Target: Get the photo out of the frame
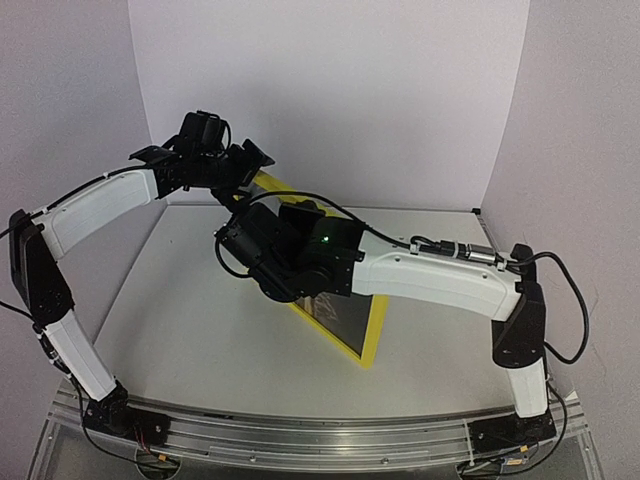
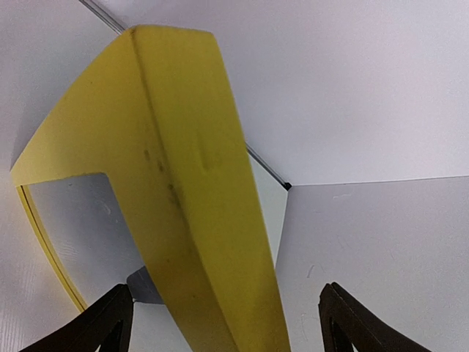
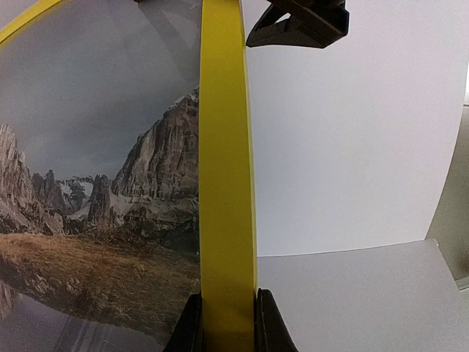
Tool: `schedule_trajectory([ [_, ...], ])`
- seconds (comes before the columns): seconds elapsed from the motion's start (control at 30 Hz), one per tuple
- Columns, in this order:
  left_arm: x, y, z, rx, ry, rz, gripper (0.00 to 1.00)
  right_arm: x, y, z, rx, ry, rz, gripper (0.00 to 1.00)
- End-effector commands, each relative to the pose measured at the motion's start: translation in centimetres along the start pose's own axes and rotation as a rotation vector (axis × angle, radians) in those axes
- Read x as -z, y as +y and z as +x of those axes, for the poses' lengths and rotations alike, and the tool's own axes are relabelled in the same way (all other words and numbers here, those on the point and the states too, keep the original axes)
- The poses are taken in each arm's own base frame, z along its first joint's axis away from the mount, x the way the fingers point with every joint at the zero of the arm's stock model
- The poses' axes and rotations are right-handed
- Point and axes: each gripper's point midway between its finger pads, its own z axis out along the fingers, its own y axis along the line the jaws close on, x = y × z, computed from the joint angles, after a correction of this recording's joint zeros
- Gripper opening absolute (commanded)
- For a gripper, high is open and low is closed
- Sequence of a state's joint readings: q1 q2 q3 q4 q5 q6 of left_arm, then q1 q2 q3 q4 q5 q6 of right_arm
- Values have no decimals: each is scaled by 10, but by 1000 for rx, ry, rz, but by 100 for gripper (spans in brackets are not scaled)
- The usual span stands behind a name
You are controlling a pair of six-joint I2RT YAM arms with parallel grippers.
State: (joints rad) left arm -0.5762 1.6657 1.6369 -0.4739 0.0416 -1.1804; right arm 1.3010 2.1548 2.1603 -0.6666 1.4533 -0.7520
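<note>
Plainly, the right gripper [image 3: 227, 326] pinches one side rail of the yellow frame [image 3: 227, 147], which stands tilted, its low corner apparently resting on the table [image 1: 200, 330]. The photo [image 3: 102, 191] sits inside the frame. The left gripper [image 2: 227, 315] is spread wide astride the frame's top corner.

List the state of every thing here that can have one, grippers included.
thin yellow rectangular picture frame: held up on edge, tilted, not yet emptied.
mountain landscape photo print: inside the frame, behind the pane.
right gripper: shut on the frame's edge.
left gripper: open, fingers either side of the frame's top corner, not gripping.
</note>
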Motion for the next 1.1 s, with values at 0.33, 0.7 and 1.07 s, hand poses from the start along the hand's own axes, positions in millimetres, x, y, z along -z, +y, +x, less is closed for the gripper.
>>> schedule_trajectory([
  [0.33, 24, -6, -13, 21, -84, 29, 65, 69, -9, -58, -261, -276, -172, 52],
  [0.7, 26, 7, -11, 5, -86, -6, 53, 134, -54, -75, -711, -585, -642, 87],
  [1.07, 51, 41, -7, -16, -127, -56, 47, 126, -80, -34, -1201, -507, -1416, 90],
])
